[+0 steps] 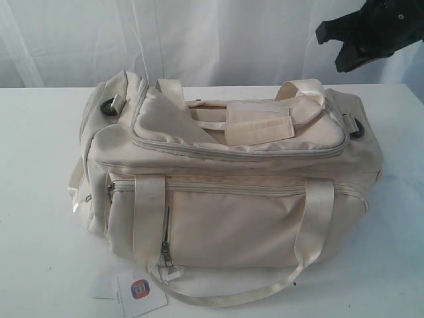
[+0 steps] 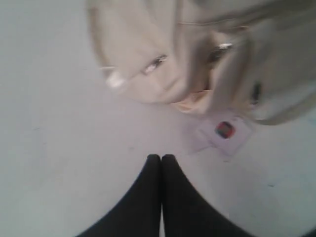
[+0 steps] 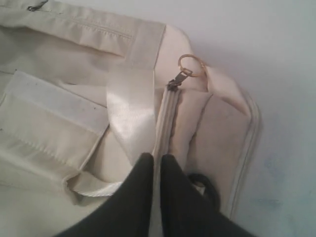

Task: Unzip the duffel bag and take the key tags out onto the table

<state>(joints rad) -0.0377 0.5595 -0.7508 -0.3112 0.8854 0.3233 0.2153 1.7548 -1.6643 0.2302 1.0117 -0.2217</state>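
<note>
white table point(image 1: 40, 232) runs wide under everything. the cream duffel bag point(image 1: 225, 199) sits in the middle of it, zipped along the top as far as i can see. the key tags are nowhere in sight, so i take them to be inside.

the step in hand looks like getting hold of the top zip. the right gripper point(image 3: 155, 159) hangs above the bag's right end, right over the zip line. its tips seem a crack apart, though the view is tight, and they hold nothing. the zip pull point(image 3: 177, 79) lies further along at the corner, its brass ring point(image 3: 190, 65) flopped outward. i'd say the jaws want to part more and come down square on the pull. then drag low along the seam, since lifting would only hoist the soft cloth.

the left gripper point(image 2: 161, 158) has its tips pressed together, empty, over bare table near the bag's front. it could pin the bag so it doesn't slide.

in the way: a satin webbing handle point(image 3: 131, 113) lies just beside the zip and could get pinched too. a black strap ring point(image 3: 205, 183) sits under the right fingers. the paper hangtag point(image 1: 136, 290) lies flat on the table at the front, clear of the zip.
</note>
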